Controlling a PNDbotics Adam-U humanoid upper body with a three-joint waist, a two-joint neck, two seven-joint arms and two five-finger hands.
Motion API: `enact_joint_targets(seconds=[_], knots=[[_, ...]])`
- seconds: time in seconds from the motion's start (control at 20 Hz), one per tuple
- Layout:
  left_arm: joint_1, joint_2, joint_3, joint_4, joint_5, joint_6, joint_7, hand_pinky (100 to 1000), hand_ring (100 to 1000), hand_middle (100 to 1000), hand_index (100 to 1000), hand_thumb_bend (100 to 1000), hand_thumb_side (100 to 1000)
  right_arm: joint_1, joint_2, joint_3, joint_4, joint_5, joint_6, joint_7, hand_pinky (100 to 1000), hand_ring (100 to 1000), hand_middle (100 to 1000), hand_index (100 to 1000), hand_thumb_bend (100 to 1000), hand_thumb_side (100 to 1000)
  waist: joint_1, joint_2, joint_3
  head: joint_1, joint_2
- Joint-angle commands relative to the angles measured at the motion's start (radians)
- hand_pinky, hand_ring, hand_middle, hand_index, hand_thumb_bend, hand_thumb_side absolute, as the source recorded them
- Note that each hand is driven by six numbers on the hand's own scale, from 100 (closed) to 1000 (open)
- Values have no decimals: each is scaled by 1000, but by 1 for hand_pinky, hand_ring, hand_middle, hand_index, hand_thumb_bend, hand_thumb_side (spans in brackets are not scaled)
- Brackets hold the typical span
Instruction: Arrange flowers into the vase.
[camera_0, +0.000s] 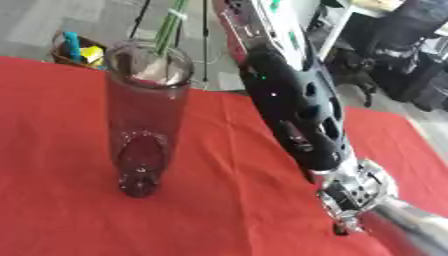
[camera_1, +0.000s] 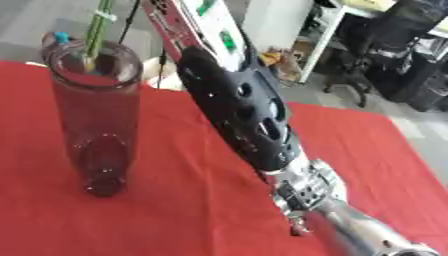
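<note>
Above vase (camera_0: 147, 117), stems (camera_0: 168, 27) cut off

No text, label, brand, number or sign could be read in either view. Green patches showed on the white upper section of the right arm (camera_1: 206, 20), far centre, but formed no legible mark. The glass vase (camera_0: 147, 120), left on the red tablecloth (camera_0: 219, 200), carried no lettering. Office clutter, far right, showed nothing legible.
</note>
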Motion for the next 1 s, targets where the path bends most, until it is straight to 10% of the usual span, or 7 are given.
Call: enact_joint_targets(seconds=[0.05, 1.0], knots=[[-12, -4, -10, -18, 6, 1, -6, 615, 446, 650, 784, 118, 1000, -25, -13, -13, 3, 24, -1, -14, 100, 100, 100, 100, 100, 546, 14, -24, 3, -17, -13], [-8, -10, -14, -18, 6, 10, -23, 614, 440, 649, 783, 116, 1000, 7, -45, 18, -72, 152, -58, 34, 100, 100, 100, 100, 100, 586, 7, -10, 5, -18, 1]])
